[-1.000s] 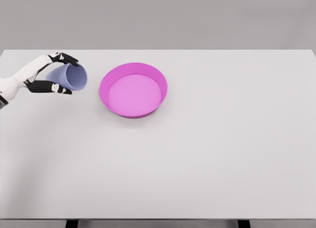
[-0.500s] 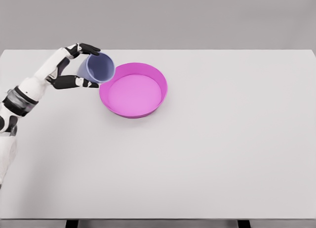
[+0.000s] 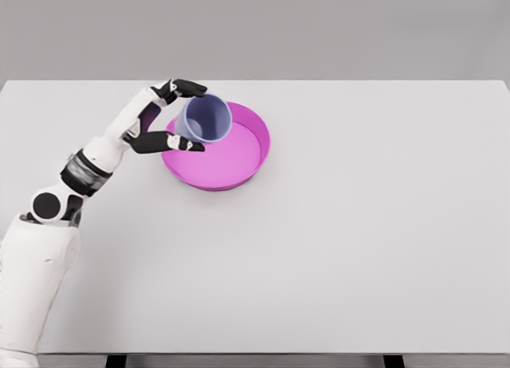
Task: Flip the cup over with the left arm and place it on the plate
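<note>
No text, label, brand, number or sign can be read anywhere in the head view. The cup [image 3: 206, 119] between the fingers [image 3: 190, 87] of the left hand [image 3: 163, 117] is plain lilac, and the plate [image 3: 253, 162] just beyond the fingertips is plain pink.

The left hand [image 3: 163, 117] now reaches farther right, with more of the arm in view. The cup [image 3: 205, 119] it grips sits over the left rim of the plate [image 3: 253, 157], no longer left of it, mouth tilted more upward.
</note>
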You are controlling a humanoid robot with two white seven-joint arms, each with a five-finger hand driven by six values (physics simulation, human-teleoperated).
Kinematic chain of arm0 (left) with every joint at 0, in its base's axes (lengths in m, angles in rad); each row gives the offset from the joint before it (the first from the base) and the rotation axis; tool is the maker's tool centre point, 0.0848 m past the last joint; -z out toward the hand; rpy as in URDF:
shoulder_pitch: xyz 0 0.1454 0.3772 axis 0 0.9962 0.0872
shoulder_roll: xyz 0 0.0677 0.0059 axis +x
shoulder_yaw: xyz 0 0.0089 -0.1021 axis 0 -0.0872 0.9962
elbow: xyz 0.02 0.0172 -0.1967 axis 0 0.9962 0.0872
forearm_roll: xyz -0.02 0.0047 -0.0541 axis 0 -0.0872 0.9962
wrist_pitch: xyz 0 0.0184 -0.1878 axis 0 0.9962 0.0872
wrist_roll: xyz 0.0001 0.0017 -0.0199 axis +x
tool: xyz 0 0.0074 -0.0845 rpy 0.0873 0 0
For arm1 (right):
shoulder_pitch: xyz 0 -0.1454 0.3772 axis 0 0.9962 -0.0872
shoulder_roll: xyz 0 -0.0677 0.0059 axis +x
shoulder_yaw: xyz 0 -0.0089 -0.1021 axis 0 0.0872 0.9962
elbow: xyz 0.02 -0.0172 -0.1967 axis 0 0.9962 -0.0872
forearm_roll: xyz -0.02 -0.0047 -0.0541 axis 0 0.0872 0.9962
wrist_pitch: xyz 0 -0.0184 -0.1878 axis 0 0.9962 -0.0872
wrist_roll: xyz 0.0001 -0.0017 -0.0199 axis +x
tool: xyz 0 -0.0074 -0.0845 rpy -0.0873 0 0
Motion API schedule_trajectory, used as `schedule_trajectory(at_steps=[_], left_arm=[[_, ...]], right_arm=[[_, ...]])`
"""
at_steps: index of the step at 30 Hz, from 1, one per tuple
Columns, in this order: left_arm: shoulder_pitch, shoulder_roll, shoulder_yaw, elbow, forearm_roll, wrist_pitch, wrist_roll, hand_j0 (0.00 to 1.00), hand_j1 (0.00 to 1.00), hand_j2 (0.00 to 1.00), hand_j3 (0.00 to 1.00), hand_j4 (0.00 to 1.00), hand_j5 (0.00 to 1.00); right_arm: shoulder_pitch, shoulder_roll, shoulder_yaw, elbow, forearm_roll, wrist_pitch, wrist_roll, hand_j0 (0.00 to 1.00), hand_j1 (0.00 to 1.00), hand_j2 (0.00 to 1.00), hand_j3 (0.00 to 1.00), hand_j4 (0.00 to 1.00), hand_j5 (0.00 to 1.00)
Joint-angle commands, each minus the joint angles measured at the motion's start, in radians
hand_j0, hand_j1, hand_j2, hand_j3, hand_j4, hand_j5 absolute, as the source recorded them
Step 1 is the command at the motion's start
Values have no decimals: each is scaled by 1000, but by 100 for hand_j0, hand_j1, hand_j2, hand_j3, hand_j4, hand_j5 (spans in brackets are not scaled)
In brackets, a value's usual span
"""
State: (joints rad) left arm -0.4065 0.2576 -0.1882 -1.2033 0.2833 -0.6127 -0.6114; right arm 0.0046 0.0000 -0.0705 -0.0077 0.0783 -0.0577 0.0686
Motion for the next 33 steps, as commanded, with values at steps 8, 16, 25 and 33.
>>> schedule_trajectory(at_steps=[8,16,25,33], left_arm=[[5,-46,-17,51,10,2,1,61,61,61,61,61,61],[28,-81,-42,67,11,2,1,61,61,61,61,61,61],[32,-80,-79,68,45,2,1,61,61,61,61,61,61],[20,-93,-80,133,56,2,1,61,61,61,61,61,61]], right_arm=[[0,0,0,0,0,-1,-1,100,100,100,100,100,100],[0,0,0,0,0,-1,-1,100,100,100,100,100,100],[0,0,0,0,0,-1,0,100,100,100,100,100,100],[0,0,0,0,0,-1,0,100,100,100,100,100,100]])
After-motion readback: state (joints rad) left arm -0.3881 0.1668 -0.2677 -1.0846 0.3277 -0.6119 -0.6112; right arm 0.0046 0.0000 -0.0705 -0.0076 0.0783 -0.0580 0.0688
